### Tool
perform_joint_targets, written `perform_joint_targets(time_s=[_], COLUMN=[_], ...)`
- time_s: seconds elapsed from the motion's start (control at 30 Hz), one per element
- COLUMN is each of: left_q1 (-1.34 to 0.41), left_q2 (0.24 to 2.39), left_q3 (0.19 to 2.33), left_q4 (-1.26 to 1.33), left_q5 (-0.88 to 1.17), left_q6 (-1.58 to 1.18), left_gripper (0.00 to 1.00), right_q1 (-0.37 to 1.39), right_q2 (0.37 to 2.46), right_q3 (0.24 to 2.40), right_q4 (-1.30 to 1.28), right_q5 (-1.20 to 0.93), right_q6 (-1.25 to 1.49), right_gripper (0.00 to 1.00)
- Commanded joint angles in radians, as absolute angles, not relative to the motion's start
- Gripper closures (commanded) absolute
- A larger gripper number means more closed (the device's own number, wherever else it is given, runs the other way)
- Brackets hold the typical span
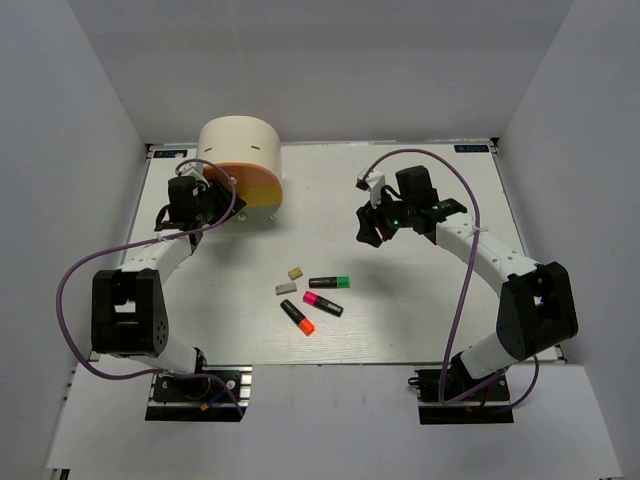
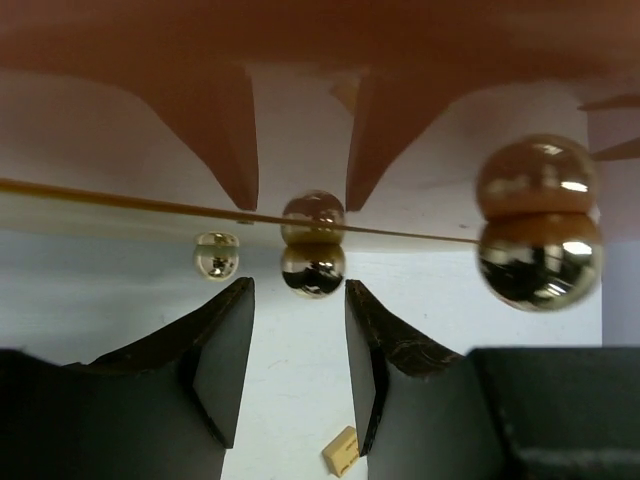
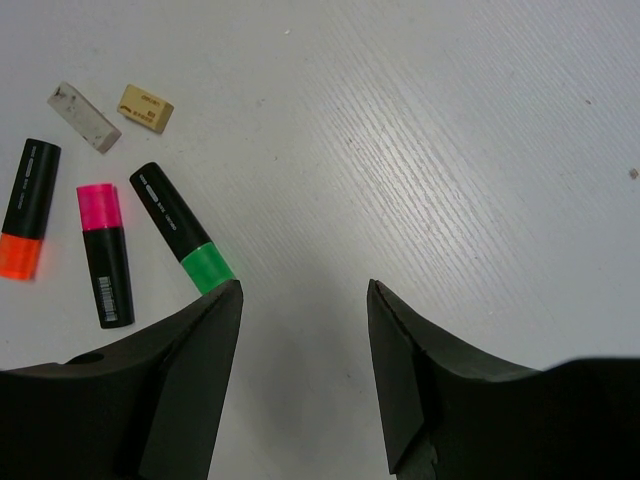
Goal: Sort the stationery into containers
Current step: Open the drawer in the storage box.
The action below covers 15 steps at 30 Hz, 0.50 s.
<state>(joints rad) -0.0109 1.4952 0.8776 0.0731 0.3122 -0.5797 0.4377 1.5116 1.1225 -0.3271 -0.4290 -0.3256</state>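
The cream drum container (image 1: 238, 148) has orange and yellow front sections (image 1: 252, 188) with brass knobs. My left gripper (image 1: 214, 196) is open right at that front. In the left wrist view its jaws (image 2: 298, 290) stand either side of a knob (image 2: 312, 268) just ahead of the tips. Green (image 1: 329, 282), pink (image 1: 322, 303) and orange (image 1: 298, 316) highlighters and beige (image 1: 295, 271) and grey (image 1: 286, 288) erasers lie mid-table. My right gripper (image 1: 375, 226) is open and empty above the table, right of them; its tips (image 3: 305, 290) are near the green highlighter (image 3: 180, 240). The pink-white piece is out of view.
White walls enclose the table on three sides. Two more knobs (image 2: 540, 260) (image 2: 216, 258) show on the drum front. The right wrist view also shows the pink (image 3: 104, 255) and orange (image 3: 28, 207) highlighters and both erasers (image 3: 146, 108) (image 3: 84, 116).
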Motion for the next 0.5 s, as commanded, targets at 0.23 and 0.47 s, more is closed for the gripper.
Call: perform_joint_targets(time_s=[0.23, 0.47], left_q1=[-0.026, -0.026], left_q2=[1.5, 1.5], left_q3=[0.865, 0.856], left_q4=[0.178, 0.218], left_q5=[0.272, 0.215], left_q6=[-0.574, -0.594], left_gripper=[0.49, 0.55], right_q1=[0.431, 0.43], right_q2=[1.5, 1.503], right_q3=[1.137, 1.14], right_q4=[-0.302, -0.305], right_q5=[-0.439, -0.442], right_q6=[-0.345, -0.347], right_gripper=[0.41, 0.41])
